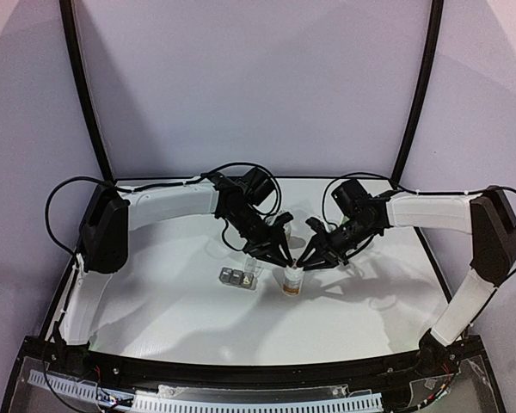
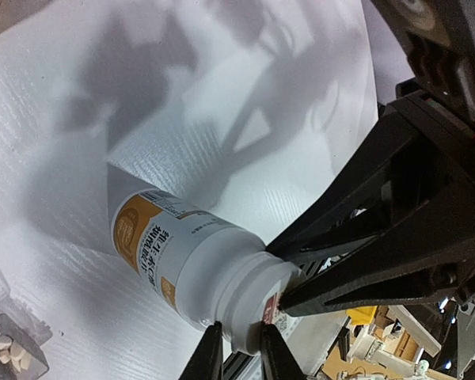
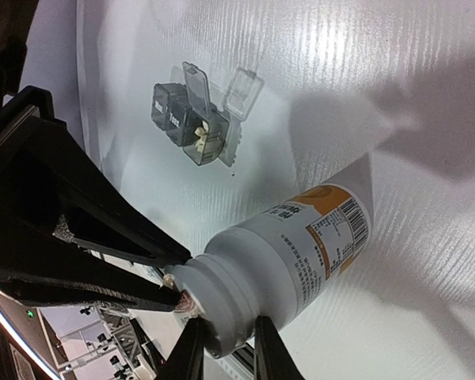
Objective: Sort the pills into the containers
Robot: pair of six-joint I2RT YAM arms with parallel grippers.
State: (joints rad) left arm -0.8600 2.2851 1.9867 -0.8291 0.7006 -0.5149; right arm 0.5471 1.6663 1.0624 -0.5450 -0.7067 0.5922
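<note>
Right wrist: grey containers (image 3: 187, 127), pale pills (image 3: 200, 135) inside

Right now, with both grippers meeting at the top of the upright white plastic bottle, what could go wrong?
The orange-labelled white plastic bottle stands upright; a sideways pull from the left gripper or right gripper might tip it. It stands near the open grey three-compartment pill strip; a fall could scatter the pale pills.

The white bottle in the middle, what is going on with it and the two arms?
The white bottle stands upright on the table. Both the left gripper and the right gripper pinch its top from opposite sides. Beside it lies the grey pill container, a lid open and pale pills in one compartment.
</note>
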